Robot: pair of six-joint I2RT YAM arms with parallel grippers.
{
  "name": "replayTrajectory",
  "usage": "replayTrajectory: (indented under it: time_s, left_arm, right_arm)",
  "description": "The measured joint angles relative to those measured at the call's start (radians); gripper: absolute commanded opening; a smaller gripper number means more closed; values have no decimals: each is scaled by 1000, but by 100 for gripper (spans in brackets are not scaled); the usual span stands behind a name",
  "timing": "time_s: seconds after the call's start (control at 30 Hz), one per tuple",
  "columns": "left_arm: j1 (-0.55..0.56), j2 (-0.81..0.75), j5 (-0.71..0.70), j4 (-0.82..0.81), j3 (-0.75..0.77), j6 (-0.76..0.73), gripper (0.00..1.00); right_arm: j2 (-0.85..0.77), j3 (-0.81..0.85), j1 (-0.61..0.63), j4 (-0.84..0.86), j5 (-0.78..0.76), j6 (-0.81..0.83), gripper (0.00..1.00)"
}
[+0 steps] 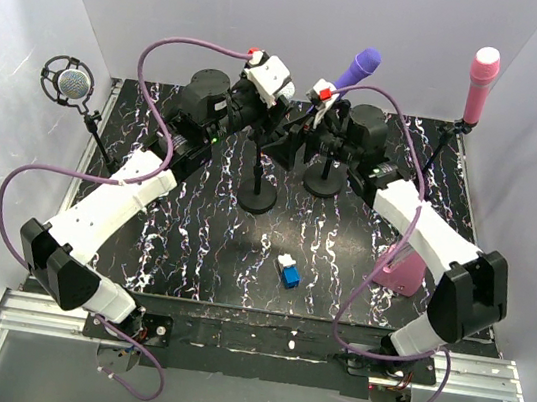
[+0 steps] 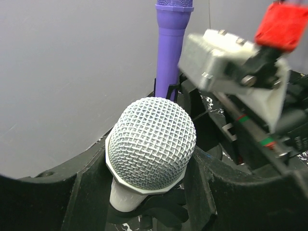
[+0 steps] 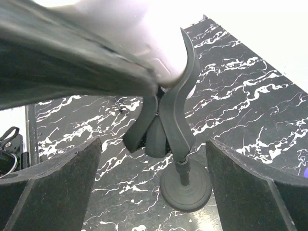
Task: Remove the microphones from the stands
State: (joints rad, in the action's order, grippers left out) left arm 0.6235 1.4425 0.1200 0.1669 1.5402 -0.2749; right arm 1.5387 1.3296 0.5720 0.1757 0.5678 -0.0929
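Note:
A white microphone with a silver mesh head (image 2: pixel 151 142) sits in the black clip (image 2: pixel 161 208) of its stand. My left gripper (image 2: pixel 150 166) is shut on it, one dark finger (image 2: pixel 89 185) pressing on each side just below the head. From the right wrist view, the clip (image 3: pixel 168 113) curves up around the white microphone body (image 3: pixel 144 33) above the stand's round base (image 3: pixel 186 186). My right gripper (image 3: pixel 154 192) is open, its fingers (image 3: pixel 60 187) standing wide on both sides of the stand without touching it. In the top view both grippers meet above the stand (image 1: pixel 257 197).
A purple microphone (image 1: pixel 357 70) on a second stand (image 1: pixel 324 182) rises just behind. A pink microphone (image 1: pixel 481 83) stands at the back right and a round studio microphone (image 1: pixel 69 83) at the back left. A small blue block (image 1: pixel 289 273) and a pink object (image 1: pixel 401 272) lie on the marbled mat (image 1: pixel 200 252).

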Motion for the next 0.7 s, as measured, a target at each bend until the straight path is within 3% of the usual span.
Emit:
replayTrajectory:
  time_s: [0.5,0.7]
  left_arm:
    - [-11,0,-10,43,24,13,0]
    - [-13,1,-13,43,26,16,0]
  right_arm:
    - [93,8,2,105,13,-14,96]
    - [97,11,16,138,19,-12,86]
